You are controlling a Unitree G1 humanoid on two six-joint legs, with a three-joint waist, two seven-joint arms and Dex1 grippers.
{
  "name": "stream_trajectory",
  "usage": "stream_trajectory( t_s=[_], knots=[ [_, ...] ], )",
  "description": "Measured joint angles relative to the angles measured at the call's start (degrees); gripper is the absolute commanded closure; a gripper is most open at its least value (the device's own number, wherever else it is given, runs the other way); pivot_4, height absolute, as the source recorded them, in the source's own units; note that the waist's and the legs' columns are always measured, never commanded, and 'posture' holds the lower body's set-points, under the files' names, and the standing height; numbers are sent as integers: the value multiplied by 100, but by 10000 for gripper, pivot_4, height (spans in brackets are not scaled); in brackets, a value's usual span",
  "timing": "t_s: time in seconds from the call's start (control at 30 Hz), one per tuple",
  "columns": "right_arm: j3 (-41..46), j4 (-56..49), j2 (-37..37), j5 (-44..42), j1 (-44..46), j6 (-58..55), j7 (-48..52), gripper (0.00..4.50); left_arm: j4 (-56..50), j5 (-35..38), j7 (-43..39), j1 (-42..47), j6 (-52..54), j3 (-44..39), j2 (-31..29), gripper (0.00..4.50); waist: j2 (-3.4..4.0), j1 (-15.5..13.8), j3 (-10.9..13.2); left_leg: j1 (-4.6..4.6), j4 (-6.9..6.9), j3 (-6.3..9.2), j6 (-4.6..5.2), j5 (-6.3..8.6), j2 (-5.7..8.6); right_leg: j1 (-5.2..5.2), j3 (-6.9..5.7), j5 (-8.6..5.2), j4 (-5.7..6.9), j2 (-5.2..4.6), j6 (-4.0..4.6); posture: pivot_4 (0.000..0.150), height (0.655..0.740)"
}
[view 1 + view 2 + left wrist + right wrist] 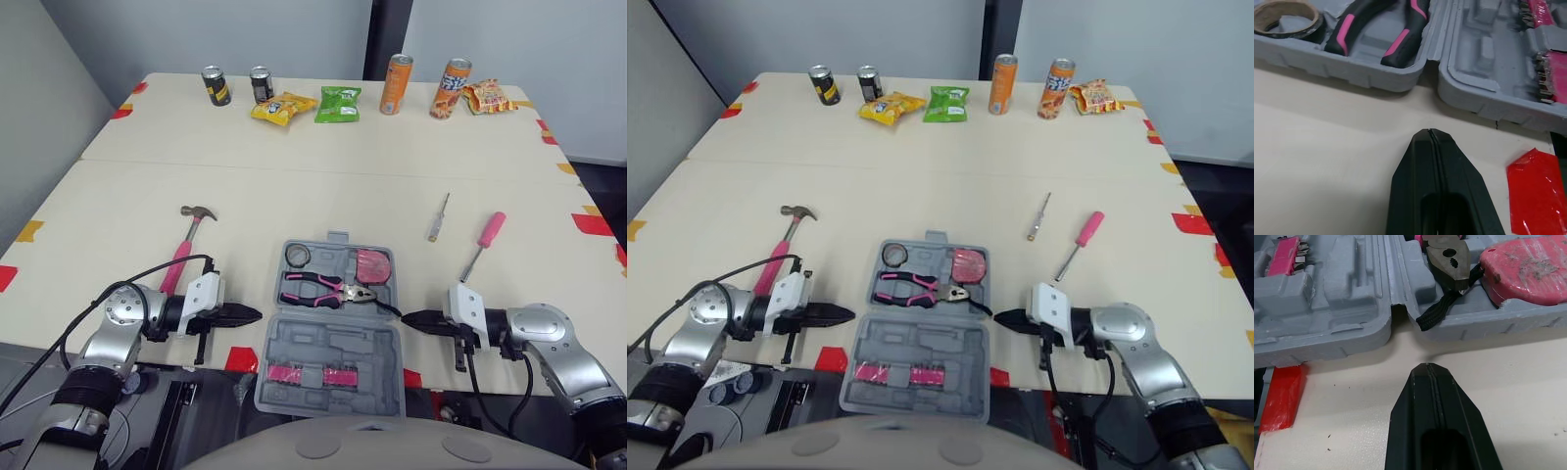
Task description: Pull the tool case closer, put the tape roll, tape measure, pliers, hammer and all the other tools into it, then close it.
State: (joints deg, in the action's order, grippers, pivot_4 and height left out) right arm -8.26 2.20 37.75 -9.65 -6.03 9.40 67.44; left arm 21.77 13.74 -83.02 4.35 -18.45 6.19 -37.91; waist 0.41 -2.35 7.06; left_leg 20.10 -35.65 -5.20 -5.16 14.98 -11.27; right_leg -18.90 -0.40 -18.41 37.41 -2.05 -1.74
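Presently | left fingers [235, 315] pressed together | right fingers [421, 319] likewise | tool case [323, 345] between them

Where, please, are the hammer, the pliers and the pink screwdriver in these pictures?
hammer [181, 253], left eye view, middle of its pink handle.
pliers [333, 288], left eye view, where the handles meet.
pink screwdriver [491, 230], left eye view, middle of its pink handle.
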Motion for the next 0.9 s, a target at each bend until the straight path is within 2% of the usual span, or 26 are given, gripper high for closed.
stream_trajectory(
  t_s=[0.9],
  knots=[
    [-341,-326,-43,54,153,-461,-258,45000,92,-51,144,384,222,291,384,44627,1,-11,0,2,0,-2,-23,-12,6,-1,5,1,0,0,-2,1500,7400]
  ],
)
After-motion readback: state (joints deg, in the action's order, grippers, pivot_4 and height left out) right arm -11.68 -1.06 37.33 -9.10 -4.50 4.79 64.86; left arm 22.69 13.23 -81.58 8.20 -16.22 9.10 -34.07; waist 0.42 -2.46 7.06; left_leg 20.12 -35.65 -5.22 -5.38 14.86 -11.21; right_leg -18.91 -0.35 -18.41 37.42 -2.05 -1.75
